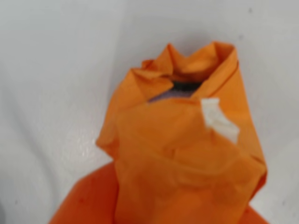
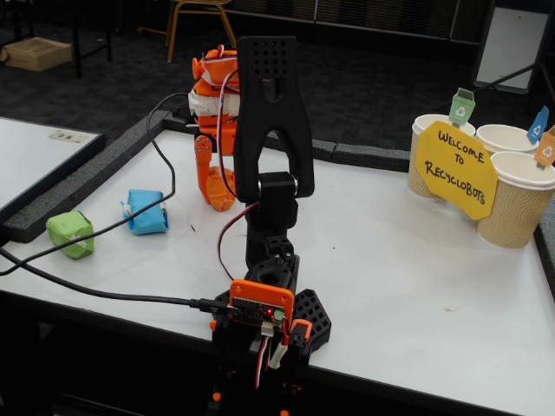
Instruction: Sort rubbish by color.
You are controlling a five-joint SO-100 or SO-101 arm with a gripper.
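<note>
My jaws are closed on the orange wad (image 1: 187, 154); in the wrist view it fills the middle of the frame, crumpled, with a white scrap on its right side and a dark gap near its top folds, and the white desk (image 1: 56, 84) lies blurred behind it. Orange jaw plastic shows at the bottom edge on either side of the wad. In the fixed view my gripper (image 2: 217, 198) hangs left of the desk's centre, pointing down, tip close to the surface; I cannot tell whether the wad touches it, and the wad itself is hard to separate from my orange fingers there. The blue wad (image 2: 147, 211) lies on the desk just left of my gripper, apart from it. The green wad (image 2: 70, 233) sits further left, near the desk's edge, apart from the blue one, with a black cable (image 2: 104, 232) running between and past them. Three paper cups (image 2: 512, 195) with coloured flags stand at the far right, well apart from me, behind a yellow sign (image 2: 455, 171) reading "Welcome to Recyclobots".
</note>
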